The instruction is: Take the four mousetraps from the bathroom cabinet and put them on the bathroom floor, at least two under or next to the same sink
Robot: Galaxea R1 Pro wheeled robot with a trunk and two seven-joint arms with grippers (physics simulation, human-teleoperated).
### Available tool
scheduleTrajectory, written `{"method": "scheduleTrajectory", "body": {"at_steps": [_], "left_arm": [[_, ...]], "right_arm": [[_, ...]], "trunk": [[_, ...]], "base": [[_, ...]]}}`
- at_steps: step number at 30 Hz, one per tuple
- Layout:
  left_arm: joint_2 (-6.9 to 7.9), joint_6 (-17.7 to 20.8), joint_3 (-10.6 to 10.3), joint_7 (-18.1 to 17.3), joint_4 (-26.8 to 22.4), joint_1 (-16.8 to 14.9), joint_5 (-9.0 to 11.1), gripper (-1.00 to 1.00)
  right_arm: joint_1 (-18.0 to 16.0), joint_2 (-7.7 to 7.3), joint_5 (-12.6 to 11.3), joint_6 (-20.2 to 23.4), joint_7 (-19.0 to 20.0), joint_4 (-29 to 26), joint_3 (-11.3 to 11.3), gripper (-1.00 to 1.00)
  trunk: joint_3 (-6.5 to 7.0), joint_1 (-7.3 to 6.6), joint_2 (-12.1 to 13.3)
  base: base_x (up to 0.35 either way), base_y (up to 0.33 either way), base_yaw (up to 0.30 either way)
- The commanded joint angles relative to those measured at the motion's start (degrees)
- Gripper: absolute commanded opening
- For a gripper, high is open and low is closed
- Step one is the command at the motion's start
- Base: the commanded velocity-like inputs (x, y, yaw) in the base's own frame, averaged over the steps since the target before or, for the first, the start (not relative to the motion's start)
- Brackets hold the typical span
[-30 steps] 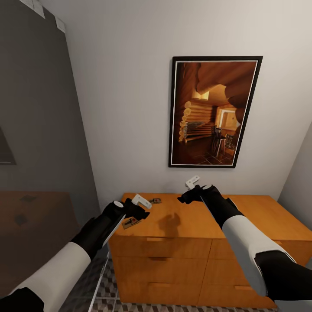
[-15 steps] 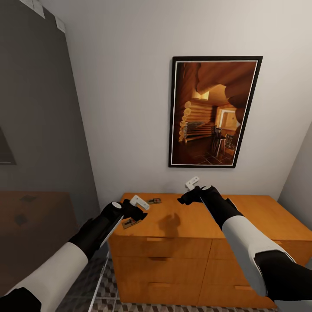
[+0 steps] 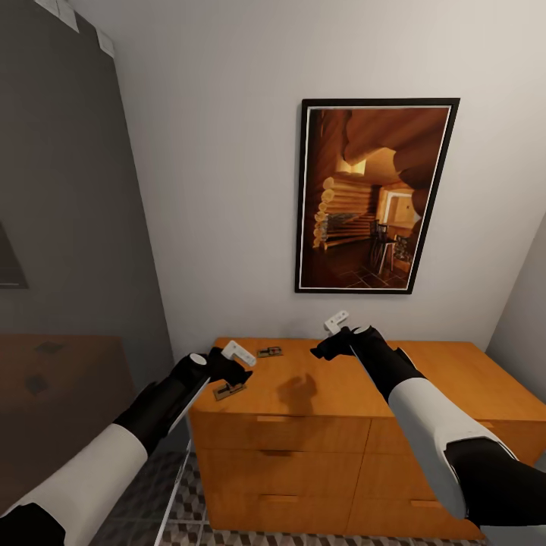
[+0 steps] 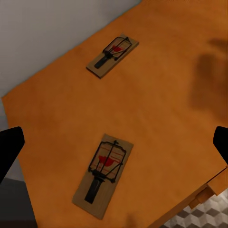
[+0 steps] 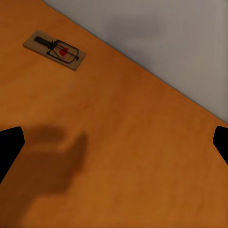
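Two mousetraps lie flat on the top of the orange-brown cabinet (image 3: 364, 409): one near its front left corner (image 3: 229, 390), the other farther back by the wall (image 3: 269, 352). My left gripper (image 3: 236, 369) hovers open just above the near mousetrap (image 4: 103, 175), with the far mousetrap (image 4: 112, 55) beyond it. Its black fingertips (image 4: 9, 147) stand wide apart and hold nothing. My right gripper (image 3: 318, 351) hangs open over the middle of the cabinet top, and its wrist view has the far mousetrap (image 5: 54, 50) ahead. The patterned bathroom floor (image 3: 182, 523) lies below the cabinet.
A framed picture (image 3: 375, 196) hangs on the white wall behind the cabinet. A dark glass shower enclosure (image 3: 68, 250) stands close on the left. The cabinet front has drawers with slim handles (image 3: 277, 453). The cabinet's right half is bare wood.
My left gripper has drawn back a little to the left, uncovering more of the near mousetrap. The right arm and both mousetraps have stayed put.
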Motion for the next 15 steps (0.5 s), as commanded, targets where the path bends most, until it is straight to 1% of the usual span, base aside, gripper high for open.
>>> {"method": "scheduleTrajectory", "body": {"at_steps": [1,10,15], "left_arm": [[0.07,0.2,-0.1,-0.2,-0.1,0.0,-0.2,1.0],[-0.3,0.0,-0.2,-0.2,-0.1,0.0,-0.2,1.0],[-0.38,0.1,-0.1,-0.2,-0.1,0.0,-0.2,1.0]], "right_arm": [[0.0,0.0,0.6,0.2,0.3,-0.1,0.0,1.0],[0.0,0.0,0.6,0.2,0.3,0.2,0.0,1.0],[0.0,0.0,0.6,0.2,0.3,0.6,0.0,1.0]], "trunk": [[-0.03,0.02,0.0],[-0.03,0.02,0.0],[-0.03,0.02,0.0]], "base": [[0.0,0.0,0.0],[0.01,0.0,0.0],[0.169,0.0,0.0]]}}
